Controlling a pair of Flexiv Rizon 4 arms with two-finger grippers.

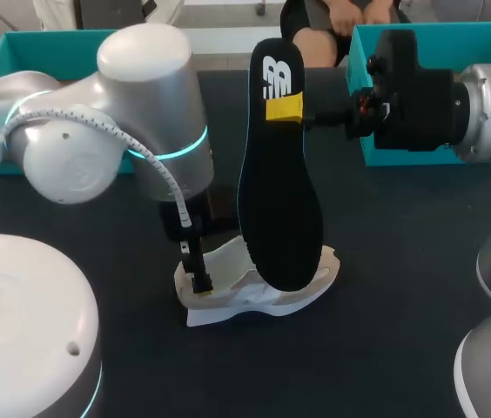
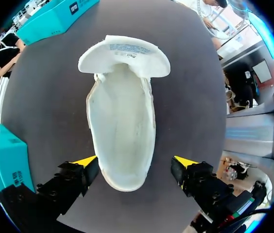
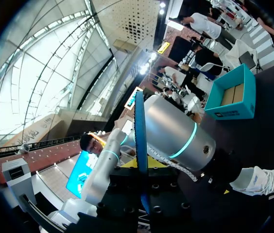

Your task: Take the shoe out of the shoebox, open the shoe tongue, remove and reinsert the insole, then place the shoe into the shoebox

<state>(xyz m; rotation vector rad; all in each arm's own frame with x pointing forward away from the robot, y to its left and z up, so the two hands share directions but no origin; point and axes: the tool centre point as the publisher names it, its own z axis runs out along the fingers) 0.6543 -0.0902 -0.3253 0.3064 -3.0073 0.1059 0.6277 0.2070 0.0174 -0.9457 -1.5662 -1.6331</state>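
Black insole (image 1: 280, 192) hangs almost upright over the white shoe (image 1: 254, 292), pinched near its upper, printed end by the right gripper (image 1: 285, 109). Its rounded lower end sits in front of the shoe's opening in the head view; I cannot tell whether it touches the shoe. The shoe rests on the dark table (image 1: 402, 305), between the left box (image 1: 45, 42) and the right box (image 1: 437, 35), both teal, at the far edge.

The left gripper (image 1: 198, 270) is spread wide over the shoe's heel end. In the left wrist view a strip of table shows between the right-hand yellow tip and the shoe, so it holds nothing. The tongue (image 2: 123, 60) is folded forward, leaving the pale inside bare.

My judgement is that the insole is out and reinsertion is the step in hand. To do it well:

- The left fingers should close on the heel sides first, because a loose shoe would likely slide when pushed.
- The insole's lower end should be aimed under the tongue and toward the toe, at a shallow tilt rather than straight down.
- The pinch should stay high so the fingers clear the collar.
- The heel end should go down last and lie flat. A curled edge would be the likely fault.
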